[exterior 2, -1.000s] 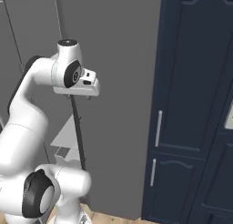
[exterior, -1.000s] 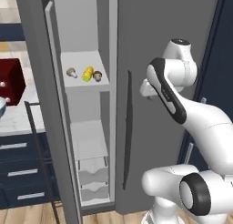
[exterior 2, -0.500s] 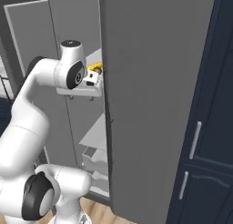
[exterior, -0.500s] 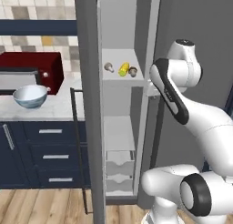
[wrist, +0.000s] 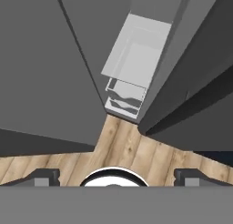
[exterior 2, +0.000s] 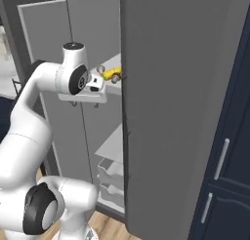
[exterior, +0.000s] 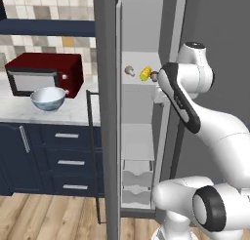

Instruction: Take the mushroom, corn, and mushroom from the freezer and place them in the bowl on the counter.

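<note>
The freezer [exterior: 146, 19] shelf carries two mushrooms [exterior: 129, 70] flanking the corn [exterior: 145, 73]; the bench [exterior: 73, 114] carries the bowl [exterior: 48, 98] and microwave [exterior: 44, 76].

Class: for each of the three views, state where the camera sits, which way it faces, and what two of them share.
Left base view: behind the arm's left, facing the open freezer, counter and bowl; arm at right.
Right base view: behind its right, facing the freezer; arm at left.
Hand view: on the hand, looking down at floor and drawers; end effector open.
Both base views share the corn.
</note>
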{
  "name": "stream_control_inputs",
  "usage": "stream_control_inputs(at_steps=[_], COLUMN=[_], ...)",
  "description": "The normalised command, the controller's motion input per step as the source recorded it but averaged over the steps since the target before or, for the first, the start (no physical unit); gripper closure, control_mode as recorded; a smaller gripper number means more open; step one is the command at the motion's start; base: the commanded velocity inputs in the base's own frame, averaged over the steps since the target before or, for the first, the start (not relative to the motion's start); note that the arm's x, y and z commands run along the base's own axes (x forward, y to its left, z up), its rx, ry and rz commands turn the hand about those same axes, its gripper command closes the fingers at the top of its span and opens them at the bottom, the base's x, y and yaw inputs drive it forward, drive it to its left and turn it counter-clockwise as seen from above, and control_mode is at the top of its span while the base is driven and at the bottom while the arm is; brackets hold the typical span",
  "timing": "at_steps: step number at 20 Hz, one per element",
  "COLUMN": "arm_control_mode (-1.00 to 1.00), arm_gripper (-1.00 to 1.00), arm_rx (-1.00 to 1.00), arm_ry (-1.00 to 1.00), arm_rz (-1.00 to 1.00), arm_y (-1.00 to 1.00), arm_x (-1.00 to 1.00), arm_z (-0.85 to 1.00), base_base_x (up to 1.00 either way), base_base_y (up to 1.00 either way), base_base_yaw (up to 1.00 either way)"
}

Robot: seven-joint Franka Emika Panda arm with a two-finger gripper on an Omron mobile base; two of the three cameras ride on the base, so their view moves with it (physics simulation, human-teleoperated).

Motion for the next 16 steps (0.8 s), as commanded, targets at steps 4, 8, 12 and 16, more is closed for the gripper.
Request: stream_control_inputs(at_steps=[4, 8, 12, 16], arm_control_mode=[1.0, 1.0, 1.0, 1.0], arm_gripper=[-1.0, -1.0, -1.0, -1.0], arm_rx=[0.0, 0.0, 0.0, 0.0], arm_ry=[0.0, 0.0, 0.0, 0.0], arm_rz=[0.0, 0.0, 0.0, 0.0], arm_y=[0.0, 0.0, 0.0, 0.0], arm_x=[0.0, 0.0, 0.0, 0.0], arm_z=[0.0, 0.0, 0.0, 0.0], base_base_x=[0.08, 0.13, 0.33, 0.47], base_base_y=[0.0, 0.0, 0.0, 0.0], base_base_yaw=[0.27, 0.09, 0.0, 0.0])
